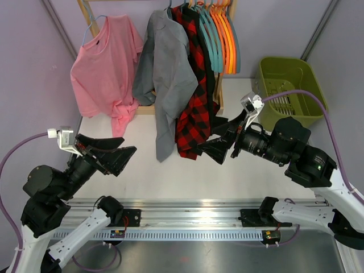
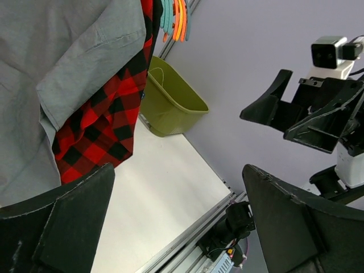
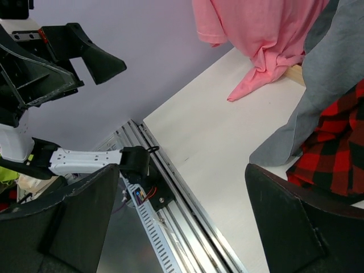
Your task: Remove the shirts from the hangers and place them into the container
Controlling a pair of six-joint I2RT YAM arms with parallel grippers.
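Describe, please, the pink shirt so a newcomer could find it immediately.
Find the wooden rack at the table's far edge. The pink t-shirt hangs alone at its left end. Its neighbours, a grey shirt and a plaid shirt, crowd together further right.

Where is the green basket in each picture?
Top external: the green basket sits at the upper right, on the table's far corner.
Left wrist: upper middle, right of the plaid shirt.
Right wrist: not in it.
Shared landmark: the plaid shirt.
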